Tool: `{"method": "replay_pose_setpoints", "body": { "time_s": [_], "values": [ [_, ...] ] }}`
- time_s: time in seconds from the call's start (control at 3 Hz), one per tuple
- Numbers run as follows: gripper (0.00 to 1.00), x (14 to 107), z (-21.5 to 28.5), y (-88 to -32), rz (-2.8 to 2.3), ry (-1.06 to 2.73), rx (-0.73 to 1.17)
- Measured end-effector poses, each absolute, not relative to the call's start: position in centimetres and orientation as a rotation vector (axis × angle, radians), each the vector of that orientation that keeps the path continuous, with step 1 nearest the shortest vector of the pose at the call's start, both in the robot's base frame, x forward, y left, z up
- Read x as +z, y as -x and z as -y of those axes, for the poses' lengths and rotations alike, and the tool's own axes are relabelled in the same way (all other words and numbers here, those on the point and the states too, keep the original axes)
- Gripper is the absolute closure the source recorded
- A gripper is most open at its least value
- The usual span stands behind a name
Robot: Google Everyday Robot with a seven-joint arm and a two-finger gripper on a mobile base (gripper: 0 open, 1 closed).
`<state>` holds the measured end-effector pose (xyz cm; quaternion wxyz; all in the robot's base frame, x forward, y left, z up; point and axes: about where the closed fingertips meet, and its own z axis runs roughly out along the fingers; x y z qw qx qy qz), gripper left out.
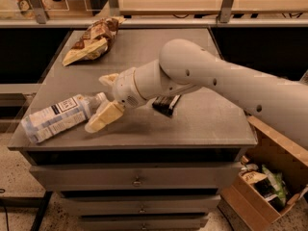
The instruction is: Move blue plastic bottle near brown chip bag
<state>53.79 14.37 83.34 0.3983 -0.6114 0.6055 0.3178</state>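
The blue plastic bottle [60, 116] lies on its side at the front left of the grey cabinet top [207, 114], cap end pointing right. The brown chip bag [91, 41] lies at the back left of the top. My gripper [102, 101] is open just right of the bottle's cap end; one cream finger sits behind the cap and the other in front of it. The fingers straddle the cap end and are starting to close on it.
A small flat black wrapper [166, 104] lies mid-table, partly under my arm. A cardboard box [267, 186] with packets stands on the floor at the right. A shelf rail [159, 20] runs behind the table. Drawers are below.
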Motion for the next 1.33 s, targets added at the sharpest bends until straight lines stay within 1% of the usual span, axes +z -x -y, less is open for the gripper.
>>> {"method": "replay_pose_setpoints", "body": {
  "time_s": [0.33,1.33],
  "values": [
    [0.28,82.8,-14.9,-53.7,-1.552,1.555,0.831],
    [0.97,83.1,-16.0,-53.3,-1.559,1.58,0.854]
  ]
}}
